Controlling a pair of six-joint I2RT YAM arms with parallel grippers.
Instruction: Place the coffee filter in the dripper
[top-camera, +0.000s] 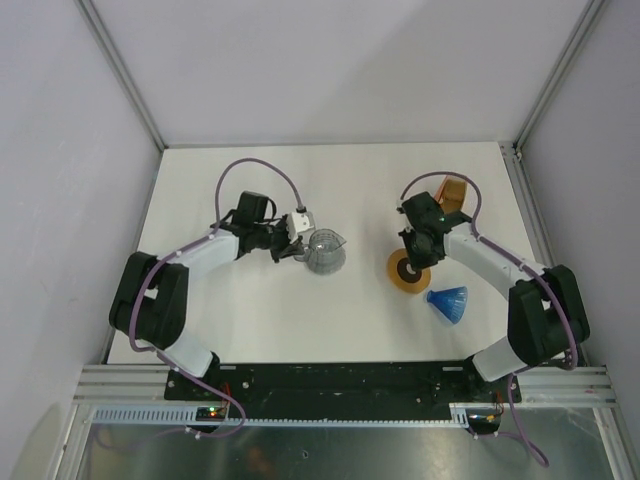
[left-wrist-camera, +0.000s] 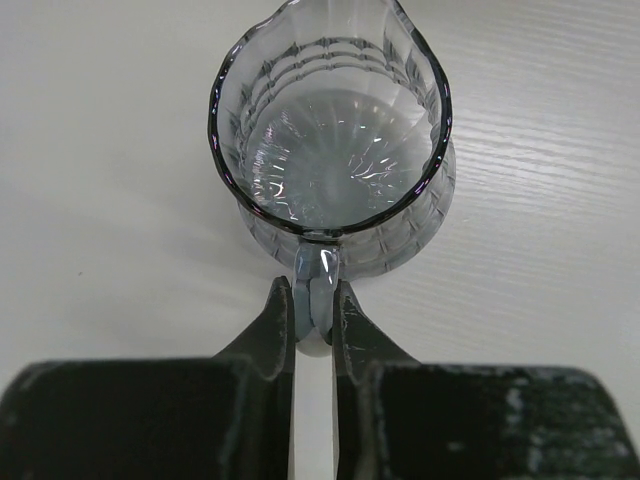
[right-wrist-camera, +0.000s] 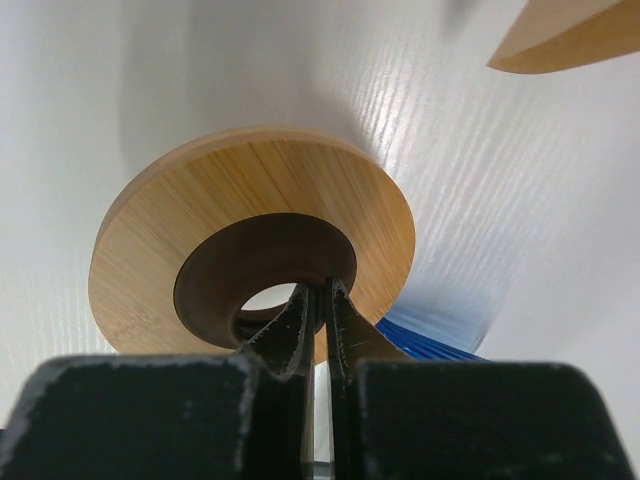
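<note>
The dripper (top-camera: 448, 303), a small blue ribbed cone, lies on the white table at the near right; its blue edge (right-wrist-camera: 430, 340) shows behind the ring in the right wrist view. No single coffee filter shows apart from the orange-brown stack of filters (top-camera: 455, 190) at the back right. My right gripper (top-camera: 413, 262) (right-wrist-camera: 322, 295) is shut on the dark inner rim of a flat brown ring (top-camera: 395, 275) (right-wrist-camera: 250, 190), just left of the dripper. My left gripper (top-camera: 298, 248) (left-wrist-camera: 313, 300) is shut on the handle (left-wrist-camera: 315, 275) of a clear glass jug (top-camera: 326, 255) (left-wrist-camera: 330, 150).
A tan-brown edge (right-wrist-camera: 570, 35) pokes into the top right of the right wrist view; I cannot tell what it belongs to. White walls with metal posts close the table (top-camera: 250, 320) at the back and sides. The arm bases sit along the near edge.
</note>
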